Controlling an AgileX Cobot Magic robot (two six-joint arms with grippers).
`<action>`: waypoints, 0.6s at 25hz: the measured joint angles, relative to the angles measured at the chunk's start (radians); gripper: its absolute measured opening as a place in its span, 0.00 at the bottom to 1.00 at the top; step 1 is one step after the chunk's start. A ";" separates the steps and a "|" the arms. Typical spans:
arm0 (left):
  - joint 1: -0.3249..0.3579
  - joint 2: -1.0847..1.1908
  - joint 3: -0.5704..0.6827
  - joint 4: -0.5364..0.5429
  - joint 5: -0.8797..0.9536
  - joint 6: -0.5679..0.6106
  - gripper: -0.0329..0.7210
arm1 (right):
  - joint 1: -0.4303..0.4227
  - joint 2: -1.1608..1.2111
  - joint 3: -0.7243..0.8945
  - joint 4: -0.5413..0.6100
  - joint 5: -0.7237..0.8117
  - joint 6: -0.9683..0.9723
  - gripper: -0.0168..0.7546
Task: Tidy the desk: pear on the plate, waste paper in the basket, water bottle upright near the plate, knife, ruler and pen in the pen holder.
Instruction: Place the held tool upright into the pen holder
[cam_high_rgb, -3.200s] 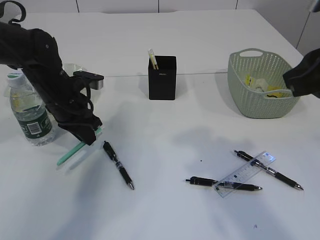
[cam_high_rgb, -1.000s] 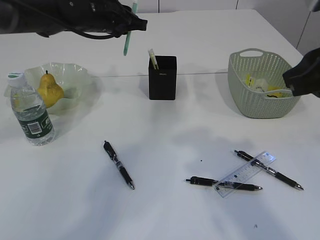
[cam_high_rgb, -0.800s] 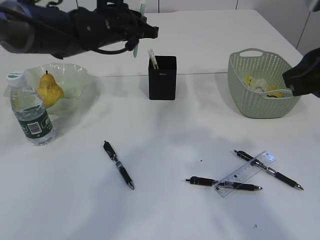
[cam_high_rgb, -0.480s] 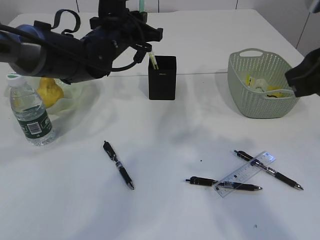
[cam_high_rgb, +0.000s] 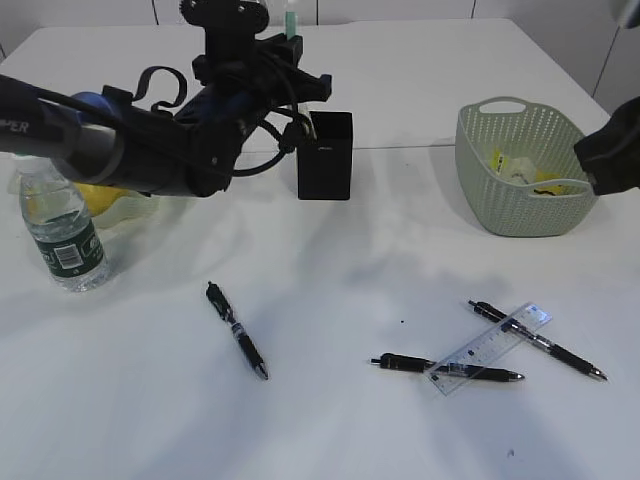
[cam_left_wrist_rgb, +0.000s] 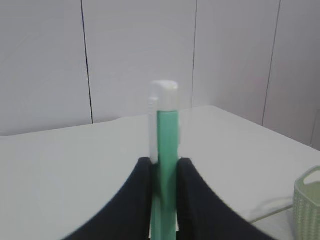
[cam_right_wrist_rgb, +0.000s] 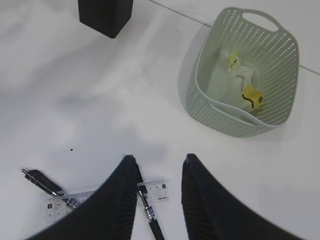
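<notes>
1. My left arm reaches across the table (cam_high_rgb: 330, 250) from the left, wrist raised above and just left of the holder (cam_high_rgb: 324, 155).
2. My left gripper (cam_left_wrist_rgb: 164, 172) is clamped on a green knife (cam_left_wrist_rgb: 167, 165), held upright, white end up.
3. My right gripper (cam_right_wrist_rgb: 159, 165) hangs with jaws apart and empty, over the ruler (cam_right_wrist_rgb: 107, 199) and a pen (cam_right_wrist_rgb: 150, 212).
4. The paper (cam_right_wrist_rgb: 245, 87) lies in the basket (cam_right_wrist_rgb: 200, 85); the bottle (cam_high_rgb: 55, 225) stands upright at the left.

Pale panelled walls (cam_left_wrist_rgb: 45, 60) with thin dark vertical seams stand behind the white table (cam_high_rgb: 420, 60). The light is soft and even, casting faint shadows.
</notes>
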 joint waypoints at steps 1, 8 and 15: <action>0.000 0.008 0.000 0.015 -0.007 -0.013 0.13 | 0.000 0.000 0.000 0.000 0.000 0.000 0.36; 0.000 0.061 -0.032 0.065 -0.022 -0.060 0.13 | 0.000 0.000 0.000 0.000 0.000 0.000 0.36; 0.000 0.109 -0.122 0.072 0.007 -0.063 0.13 | 0.000 0.000 0.000 0.000 -0.026 0.000 0.36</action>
